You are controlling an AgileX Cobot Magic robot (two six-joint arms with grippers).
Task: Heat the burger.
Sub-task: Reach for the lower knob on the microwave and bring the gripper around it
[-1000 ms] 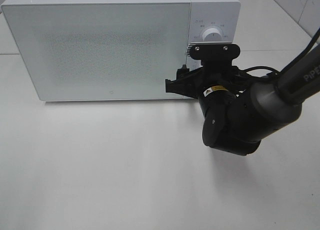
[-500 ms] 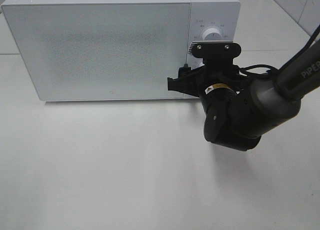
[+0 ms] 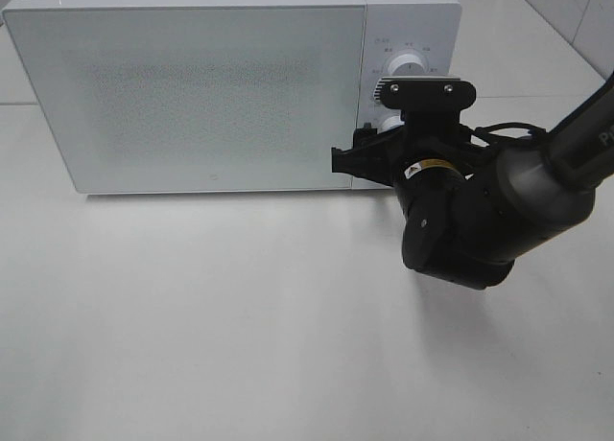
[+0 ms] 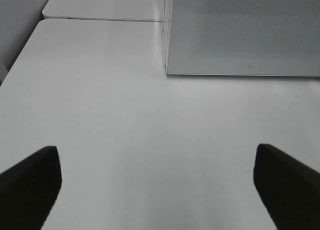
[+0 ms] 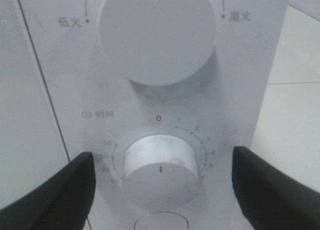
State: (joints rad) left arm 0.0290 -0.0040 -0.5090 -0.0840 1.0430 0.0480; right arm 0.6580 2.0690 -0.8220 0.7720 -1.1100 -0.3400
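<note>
The right gripper is part open and holds nothing, with the lower knob of the microwave between its fingers but not touching, the left gripper hangs wide open and empty over the table, and I cannot see the burger.

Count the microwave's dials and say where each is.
2. The upper dial sits near the panel's top; the timer dial is directly below it. Lower down the panel is cut off, so another may be hidden.
</note>
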